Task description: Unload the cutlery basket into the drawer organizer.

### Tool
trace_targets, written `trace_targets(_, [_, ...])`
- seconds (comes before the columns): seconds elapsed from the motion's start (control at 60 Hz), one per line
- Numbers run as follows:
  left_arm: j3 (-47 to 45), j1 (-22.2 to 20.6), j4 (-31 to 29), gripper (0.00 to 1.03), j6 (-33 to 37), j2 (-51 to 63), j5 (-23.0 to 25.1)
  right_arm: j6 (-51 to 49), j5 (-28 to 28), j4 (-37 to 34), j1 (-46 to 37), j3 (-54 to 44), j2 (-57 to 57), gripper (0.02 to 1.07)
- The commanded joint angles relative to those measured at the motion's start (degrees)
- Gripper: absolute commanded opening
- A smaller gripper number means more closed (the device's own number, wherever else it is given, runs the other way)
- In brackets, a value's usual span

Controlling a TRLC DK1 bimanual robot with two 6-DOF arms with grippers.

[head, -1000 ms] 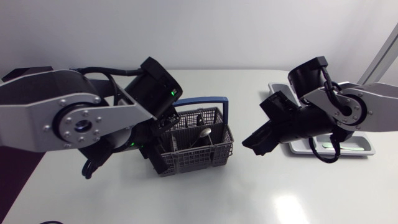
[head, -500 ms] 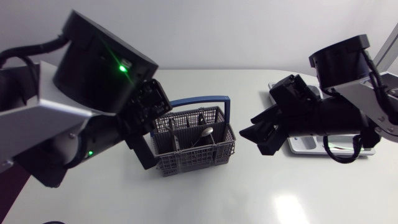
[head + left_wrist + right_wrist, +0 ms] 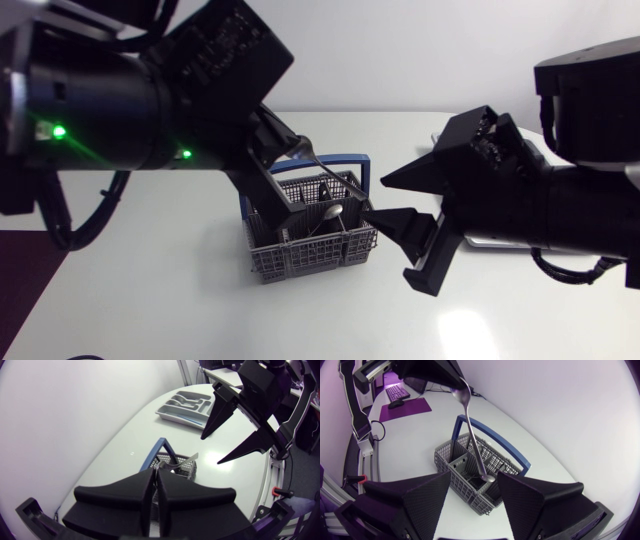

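The grey cutlery basket [image 3: 310,250] with a blue handle stands mid-table. My left gripper [image 3: 303,157] hangs above it, shut on the upper end of a spoon [image 3: 327,200]. The spoon's lower end is in the air above the basket. The right wrist view shows the spoon [image 3: 472,435] slanting down from the left gripper above the basket [image 3: 470,467]. My right gripper [image 3: 373,199] is open just right of the basket, its fingers pointing at it. In the left wrist view the shut fingers [image 3: 155,471] sit over the basket [image 3: 175,462]. The grey organizer [image 3: 190,405] lies farther off.
In the head view the organizer [image 3: 437,138] at the right is mostly hidden behind my right arm. More cutlery stands in the basket's compartments. Bare white table surrounds the basket in front and to the left.
Both arms have risen toward the camera. The left gripper has drawn the spoon up out of the basket. The right gripper has moved left, close to the basket.
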Motion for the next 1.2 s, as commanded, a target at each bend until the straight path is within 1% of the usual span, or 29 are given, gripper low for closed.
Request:
trace_targets(0.0, [2.9, 1.6, -1.3, 0.04, -4.8, 3.9, 4.2, -1.3, 1.1, 2.1, 1.0, -2.7, -0.5, 0.70])
trace_targets(0.1, [4.2, 3.0, -1.8, 0.04, -6.7, 6.9, 8.1, -2.1, 2.2, 4.9, 1.4, -4.6, -0.8, 0.70])
trace_targets(0.117, [4.9, 3.8, -2.2, 0.04, -7.6, 8.1, 10.0, -2.5, 3.1, 6.0, 1.7, -5.3, -0.8, 0.70])
trace_targets(0.267, [7.8, 5.9, -4.2, 0.04, -9.7, 11.9, 16.0, -4.9, 8.3, 11.8, 3.5, -8.7, 0.8, 0.70])
trace_targets(0.3, [8.6, 6.4, -4.9, 0.04, -10.0, 12.6, 17.2, -5.4, 9.2, 12.9, 3.8, -9.2, 1.2, 0.66])
trace_targets(0.367, [9.6, 6.9, -6.1, 0.04, -10.6, 14.0, 19.0, -6.4, 10.8, 14.8, 4.7, -9.8, 2.0, 0.56])
trace_targets(0.433, [10.1, 7.3, -6.8, 0.04, -10.7, 15.0, 20.4, -7.3, 11.6, 16.3, 4.8, -10.3, 2.9, 0.50])
trace_targets(0.517, [10.3, 7.3, -6.9, 0.04, -10.8, 15.6, 21.0, -7.9, 12.5, 18.2, 5.1, -10.5, 4.2, 0.41])
trace_targets(0.55, [10.8, 7.3, -7.4, 0.04, -10.8, 15.9, 21.2, -8.3, 13.3, 19.1, 5.5, -10.5, 4.7, 0.36])
trace_targets(0.633, [11.0, 7.2, -7.7, 0.04, -10.8, 16.4, 21.2, -9.0, 14.6, 19.9, 6.1, -10.3, 5.5, 0.30])
trace_targets(0.7, [11.1, 7.2, -7.8, 0.04, -10.8, 16.8, 21.2, -9.5, 15.2, 20.1, 6.4, -10.0, 6.2, 0.30])
trace_targets(0.8, [11.3, 7.2, -7.8, 0.04, -10.9, 16.8, 21.3, -9.7, 15.6, 20.1, 6.6, -9.8, 7.0, 0.20])
trace_targets(0.867, [11.4, 7.2, -7.9, 0.04, -10.9, 16.8, 21.5, -9.8, 15.6, 20.1, 6.6, -9.9, 7.1, 0.11])
trace_targets(1.033, [11.5, 6.9, -8.2, 0.04, -10.9, 17.0, 21.6, -9.8, 15.6, 19.6, 6.6, -9.8, 7.2, 0.08])
trace_targets(1.15, [11.5, 6.8, -8.3, 0.04, -10.8, 16.9, 21.6, -9.9, 15.6, 19.0, 6.7, -9.6, 7.1, 0.08])
trace_targets(1.183, [11.4, 6.8, -8.3, 0.06, -10.9, 16.8, 21.6, -9.9, 15.6, 18.8, 6.7, -9.6, 7.1, 0.08])
